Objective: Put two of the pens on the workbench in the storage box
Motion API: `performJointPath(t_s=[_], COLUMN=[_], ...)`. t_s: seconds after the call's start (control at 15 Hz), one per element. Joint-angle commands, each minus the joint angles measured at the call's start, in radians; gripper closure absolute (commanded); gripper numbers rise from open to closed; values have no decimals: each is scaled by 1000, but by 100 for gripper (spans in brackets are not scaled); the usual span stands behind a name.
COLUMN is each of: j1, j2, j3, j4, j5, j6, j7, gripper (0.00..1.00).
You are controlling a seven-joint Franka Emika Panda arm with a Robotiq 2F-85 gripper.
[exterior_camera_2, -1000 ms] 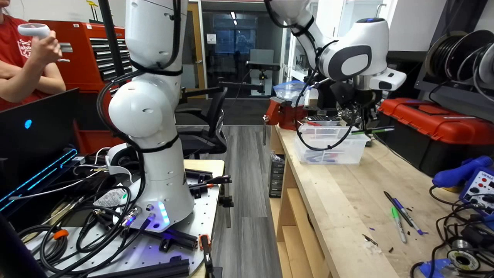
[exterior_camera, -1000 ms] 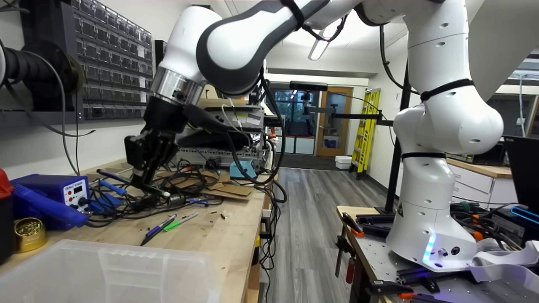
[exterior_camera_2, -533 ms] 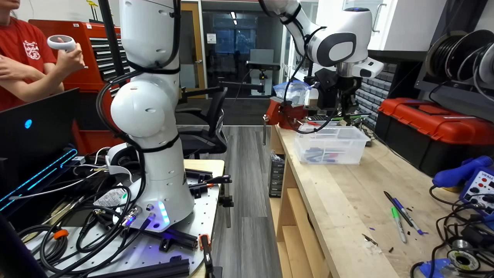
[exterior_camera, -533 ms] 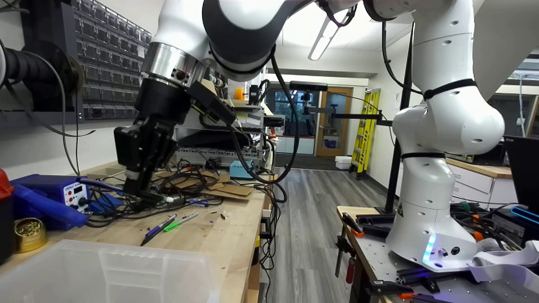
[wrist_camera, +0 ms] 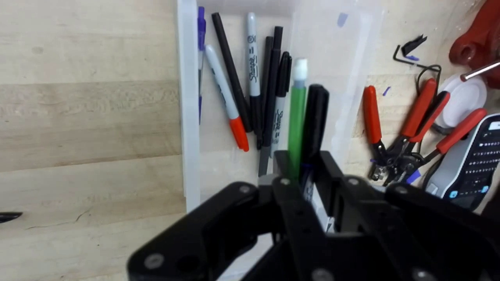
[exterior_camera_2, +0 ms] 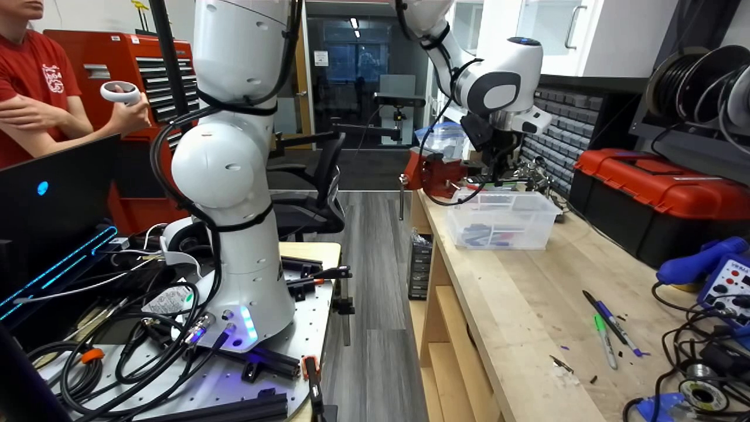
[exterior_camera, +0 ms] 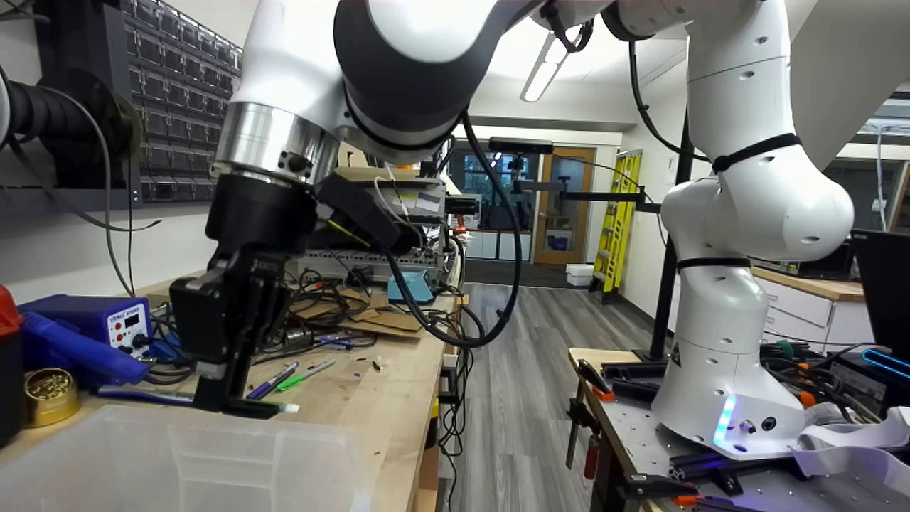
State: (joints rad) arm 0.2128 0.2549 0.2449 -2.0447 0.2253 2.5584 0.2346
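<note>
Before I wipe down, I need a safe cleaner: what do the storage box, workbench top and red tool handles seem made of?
Storage box: seemingly plastic, translucent; pens show through its wall.
Workbench top: probably wood, fairly matt; pale grain and plank seams.
Red tool handles: plastic or rubber, I can't tell which; smooth, evenly red.

A ceiling light glares white beyond the bench's far edge; above the wall-side edge, the space under the wall cabinet is dark. The wrist view is evenly lit, the claw out of focus, lettering on a Sharpie legible.
</note>
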Motion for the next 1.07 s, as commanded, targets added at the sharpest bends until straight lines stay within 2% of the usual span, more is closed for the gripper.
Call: performJointPath(t_s=[0.0,0.13,0.2,0.27,0.8,0.87,0.93,1.0], j1=[21,29,36,37,25,28,38,29], j2=[67,98,107,114,40,28,16,69], j3=[-3,-5,-11,-11,-13,-18,-33,-14], j4=[41,50,53,55,59,62,60,84], j5=[-5,-14,-26,-30,-29,-35,-59,-27], j6=[-11,-7,-6,-1,-6,-15,-28,2], j7=[-19,-22,-14,-19,-38,-29,-1,-31], gripper=[95,95,56,55,4,0,0,10])
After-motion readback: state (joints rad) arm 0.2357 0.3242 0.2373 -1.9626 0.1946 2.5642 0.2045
